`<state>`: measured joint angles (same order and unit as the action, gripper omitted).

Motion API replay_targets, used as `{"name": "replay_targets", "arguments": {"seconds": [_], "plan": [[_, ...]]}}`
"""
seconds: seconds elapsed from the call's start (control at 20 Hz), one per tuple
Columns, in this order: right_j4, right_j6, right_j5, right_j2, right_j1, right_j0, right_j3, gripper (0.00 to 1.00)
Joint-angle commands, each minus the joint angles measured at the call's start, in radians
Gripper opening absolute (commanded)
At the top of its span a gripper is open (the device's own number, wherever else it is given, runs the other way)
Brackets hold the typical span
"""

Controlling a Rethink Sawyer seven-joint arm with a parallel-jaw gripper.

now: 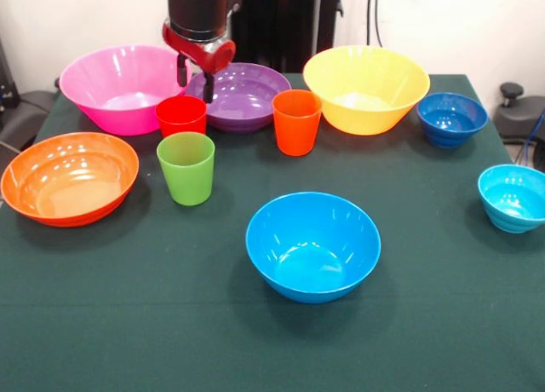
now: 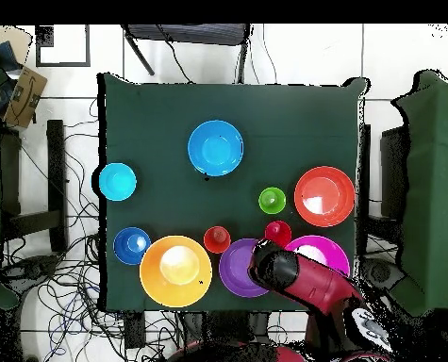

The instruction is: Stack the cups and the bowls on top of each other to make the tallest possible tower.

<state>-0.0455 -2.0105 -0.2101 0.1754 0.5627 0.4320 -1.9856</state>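
My gripper (image 1: 194, 78) is open and empty, hanging over the purple bowl's (image 1: 243, 95) left rim, beside the pink bowl (image 1: 123, 89) and just behind the red cup (image 1: 181, 117). The green cup (image 1: 186, 168) stands in front of the red one, and the orange cup (image 1: 296, 122) stands right of the purple bowl. The yellow bowl (image 1: 366, 89), orange bowl (image 1: 68, 177), blue bowl (image 1: 312, 245), small dark blue bowl (image 1: 451, 119) and small cyan bowl (image 1: 513, 198) each stand alone. No tower stands. In the overhead view the gripper (image 2: 265, 259) covers the purple bowl's (image 2: 235, 269) right rim.
All pieces sit upright on the dark green table (image 1: 170, 324). The blue bowl (image 2: 215, 148) is near the table's middle. Chairs and cables lie around the table in the overhead view.
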Motion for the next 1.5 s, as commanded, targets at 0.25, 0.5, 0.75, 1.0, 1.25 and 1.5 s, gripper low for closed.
{"name": "replay_targets", "arguments": {"seconds": [0.25,0.5,0.75,1.0,1.25,1.5], "plan": [[0.138,-0.283,0.000,-0.063,-0.044,-0.013,-0.084,1.00],[0.154,-0.315,-0.006,-0.057,-0.046,-0.035,-0.097,1.00],[0.165,-0.320,-0.023,-0.066,-0.044,-0.049,-0.095,1.00],[0.178,-0.327,-0.008,-0.083,-0.043,-0.057,-0.101,1.00],[0.173,-0.344,0.111,-0.124,-0.052,-0.039,-0.129,1.00],[0.166,-0.369,0.204,-0.131,-0.068,-0.033,-0.143,1.00]]}}
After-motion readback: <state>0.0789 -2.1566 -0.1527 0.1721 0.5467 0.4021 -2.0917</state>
